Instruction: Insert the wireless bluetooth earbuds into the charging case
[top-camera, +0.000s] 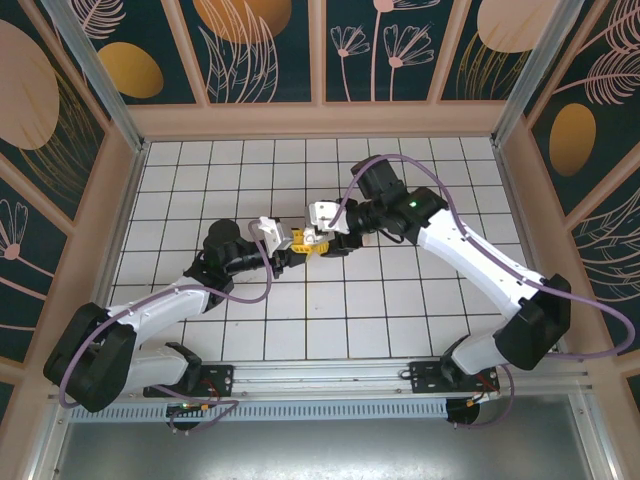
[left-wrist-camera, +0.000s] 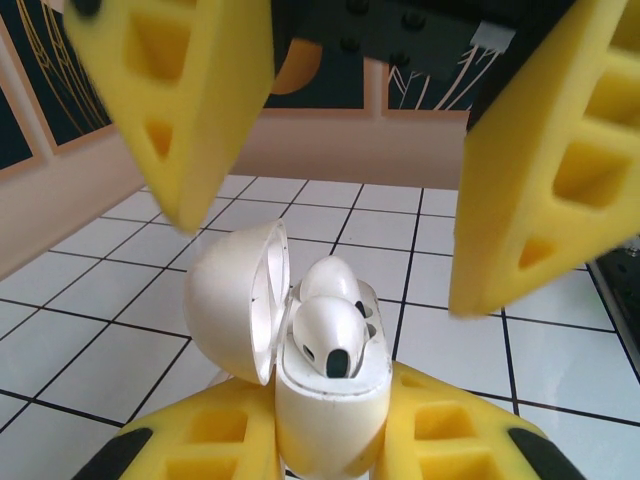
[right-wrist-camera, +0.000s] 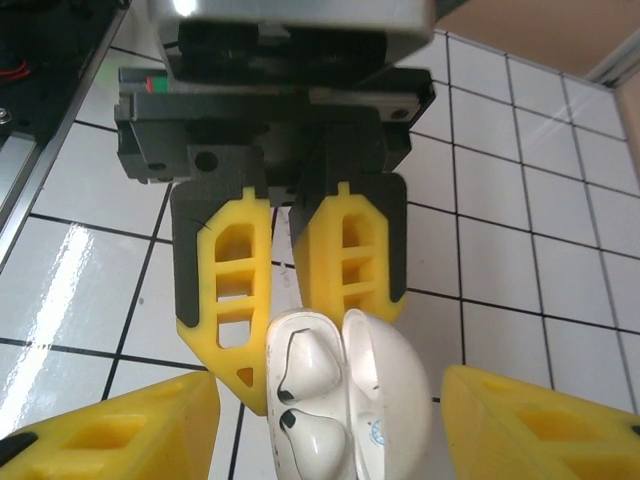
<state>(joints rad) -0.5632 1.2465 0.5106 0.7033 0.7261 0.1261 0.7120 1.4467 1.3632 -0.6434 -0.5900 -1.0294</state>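
The charging case (left-wrist-camera: 330, 390) is pale and rounded, and it is held upright above the tiles with its lid (left-wrist-camera: 235, 300) swung open to the left. Both earbuds (left-wrist-camera: 325, 335) (left-wrist-camera: 332, 272) sit in its wells. My left gripper (left-wrist-camera: 330, 435) is shut on the case's lower body. In the right wrist view the case (right-wrist-camera: 300, 400) with its lid (right-wrist-camera: 395, 390) lies between the right gripper's (right-wrist-camera: 330, 400) open fingers, touching neither. The left fingers (right-wrist-camera: 235, 290) clamp it from behind. From above, the two grippers (top-camera: 298, 242) (top-camera: 318, 236) meet over the middle of the floor.
The floor (top-camera: 400, 320) is white tile with dark grout, boxed in by wooden-framed walls (top-camera: 320, 120) on three sides. A metal rail (top-camera: 330, 375) with both arm bases runs along the near edge. Purple cables loop off each arm.
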